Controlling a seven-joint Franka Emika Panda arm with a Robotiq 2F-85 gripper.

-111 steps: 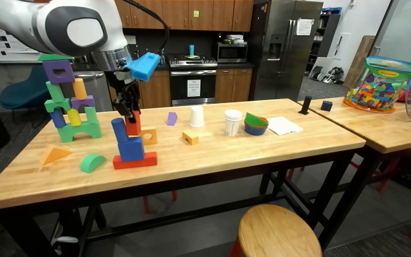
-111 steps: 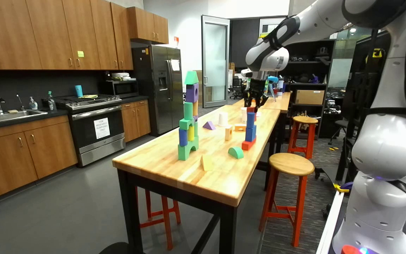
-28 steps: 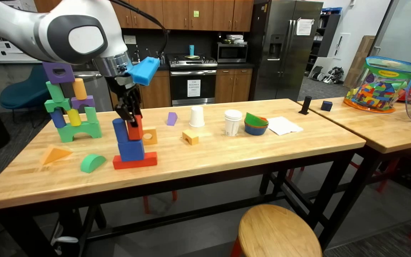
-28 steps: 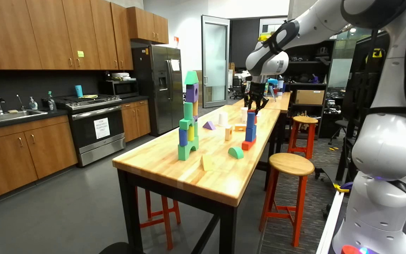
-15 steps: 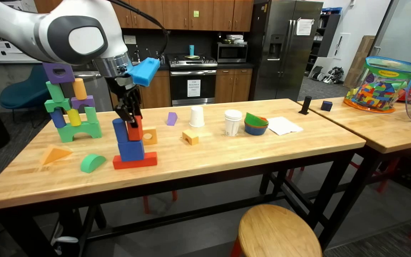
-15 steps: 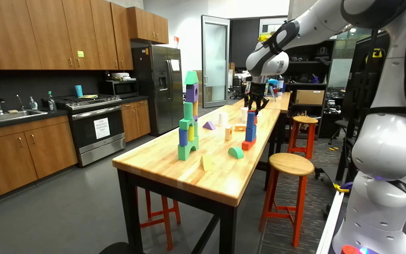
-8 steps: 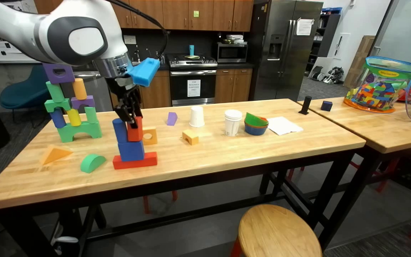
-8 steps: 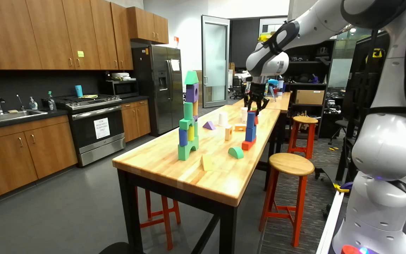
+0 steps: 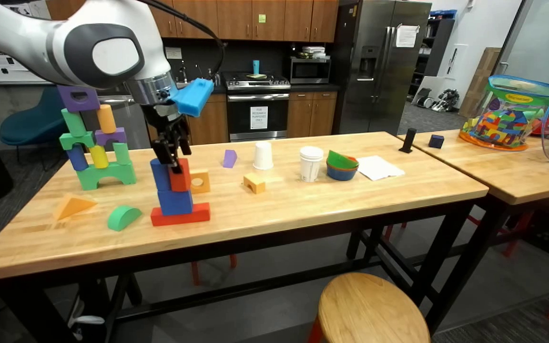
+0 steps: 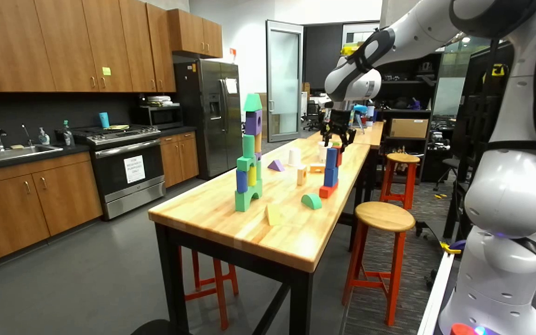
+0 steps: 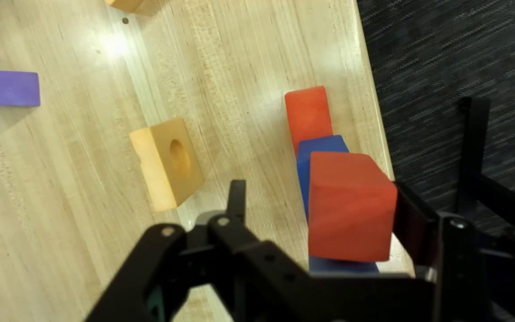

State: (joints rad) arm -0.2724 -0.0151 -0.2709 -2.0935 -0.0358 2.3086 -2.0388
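Red block [image 9: 180, 178] stands upright, long axis vertical, the tool [image 11: 319, 191] spread around it

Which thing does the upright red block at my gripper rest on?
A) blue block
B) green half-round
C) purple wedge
A: in an exterior view the upright red block sits atop the blue block, which lies on the long red block.

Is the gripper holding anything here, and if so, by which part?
Nothing is held: the gripper stands open around the upper red block, with a clear gap on one side.
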